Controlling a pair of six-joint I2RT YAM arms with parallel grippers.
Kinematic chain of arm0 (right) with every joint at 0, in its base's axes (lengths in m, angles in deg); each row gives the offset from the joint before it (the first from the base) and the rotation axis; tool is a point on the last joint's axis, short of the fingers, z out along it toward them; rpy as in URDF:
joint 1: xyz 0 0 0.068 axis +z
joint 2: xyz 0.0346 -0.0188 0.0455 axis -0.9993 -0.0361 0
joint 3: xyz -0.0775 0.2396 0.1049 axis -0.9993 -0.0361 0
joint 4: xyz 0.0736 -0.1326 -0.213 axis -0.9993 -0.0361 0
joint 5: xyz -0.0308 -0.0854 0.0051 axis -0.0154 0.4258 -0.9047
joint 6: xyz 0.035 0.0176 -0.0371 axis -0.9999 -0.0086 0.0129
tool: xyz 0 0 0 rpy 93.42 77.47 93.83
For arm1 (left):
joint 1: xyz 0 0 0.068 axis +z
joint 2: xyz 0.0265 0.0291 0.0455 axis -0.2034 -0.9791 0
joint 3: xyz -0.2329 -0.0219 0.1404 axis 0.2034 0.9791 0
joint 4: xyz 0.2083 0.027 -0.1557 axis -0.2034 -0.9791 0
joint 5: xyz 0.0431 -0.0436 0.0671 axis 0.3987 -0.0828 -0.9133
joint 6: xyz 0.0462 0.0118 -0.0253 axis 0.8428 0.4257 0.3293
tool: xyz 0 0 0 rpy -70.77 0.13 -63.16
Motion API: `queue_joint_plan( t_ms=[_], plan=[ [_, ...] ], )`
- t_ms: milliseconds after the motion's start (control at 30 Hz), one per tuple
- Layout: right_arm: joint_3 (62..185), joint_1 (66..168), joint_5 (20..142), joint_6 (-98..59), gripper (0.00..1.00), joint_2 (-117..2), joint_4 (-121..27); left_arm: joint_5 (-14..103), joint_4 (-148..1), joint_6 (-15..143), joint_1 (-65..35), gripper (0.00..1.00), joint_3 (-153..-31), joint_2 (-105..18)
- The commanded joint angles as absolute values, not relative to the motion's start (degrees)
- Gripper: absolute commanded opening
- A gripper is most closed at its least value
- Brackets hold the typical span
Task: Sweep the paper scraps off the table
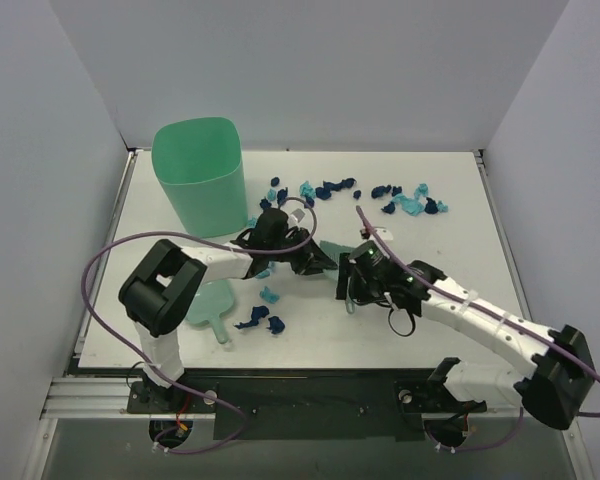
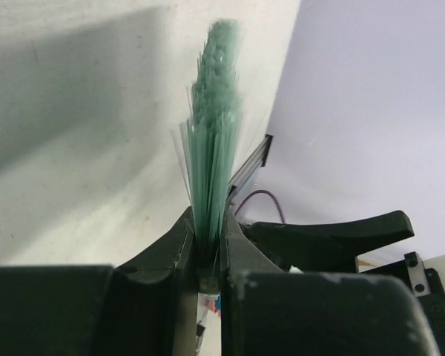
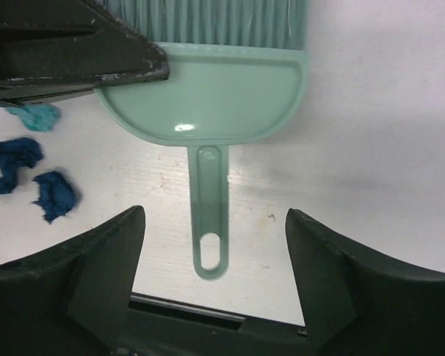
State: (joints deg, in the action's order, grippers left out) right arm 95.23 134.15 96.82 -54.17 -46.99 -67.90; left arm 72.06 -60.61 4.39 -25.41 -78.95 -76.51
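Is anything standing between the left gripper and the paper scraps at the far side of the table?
Nothing visible: only bare table lies between the left gripper, shut on the brush, and those paper scraps.

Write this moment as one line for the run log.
left claw: shut on brush bristles | right claw: open, straddling handle, no contact | paper scraps: unswept on table

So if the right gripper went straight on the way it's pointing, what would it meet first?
Most likely the mint-green brush handle, which lies centred between the right gripper's open fingers, its end toward the gripper. Beyond it is the white table, though depth is hard to judge.
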Motion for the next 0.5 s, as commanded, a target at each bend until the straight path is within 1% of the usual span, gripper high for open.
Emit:
queue_joint_plan(
  t_ms=[0,33,67,133,233,333,433,467],
  plan=[
    [101.1,132.9,105.1,-55.4,0.73,-36.7,-73.6,69.5,-47.0,-2.5,-23.2,0.0,-76.1,-66.0],
    [101.2,131.2,105.4,-57.4,0.74,-34.3,-73.2,68.1,-46.3,-3.3,-23.0,0.0,-75.9,-63.7],
    [100.9,130.2,105.4,-58.7,0.79,-32.8,-72.8,67.1,-45.8,-3.6,-22.8,0.0,-76.1,-62.3],
    [98.4,127.1,102.4,-62.0,0.8,-29.1,-67.8,63.6,-45.2,-4.5,-22.5,0.0,-75.8,-58.5],
    [93.3,123.1,100.0,-68.5,0.81,-23.2,-54.5,55.6,-44.9,-6.0,-21.9,0.0,-75.0,-52.3],
    [93.6,118.4,94.4,-73.4,0.81,-23.1,-50.1,45.6,-41.9,-8.3,-21.8,0.0,-71.3,-47.4],
    [92.2,116.8,88.7,-79.4,0.8,-26.0,-37.6,39.4,-40.2,-11.2,-21.9,0.0,-68.3,-42.9],
    [90.9,116.8,88.7,-82.0,0.8,-26.9,-31.2,37.4,-40.3,-12.6,-21.9,0.0,-67.2,-41.7]
  ],
)
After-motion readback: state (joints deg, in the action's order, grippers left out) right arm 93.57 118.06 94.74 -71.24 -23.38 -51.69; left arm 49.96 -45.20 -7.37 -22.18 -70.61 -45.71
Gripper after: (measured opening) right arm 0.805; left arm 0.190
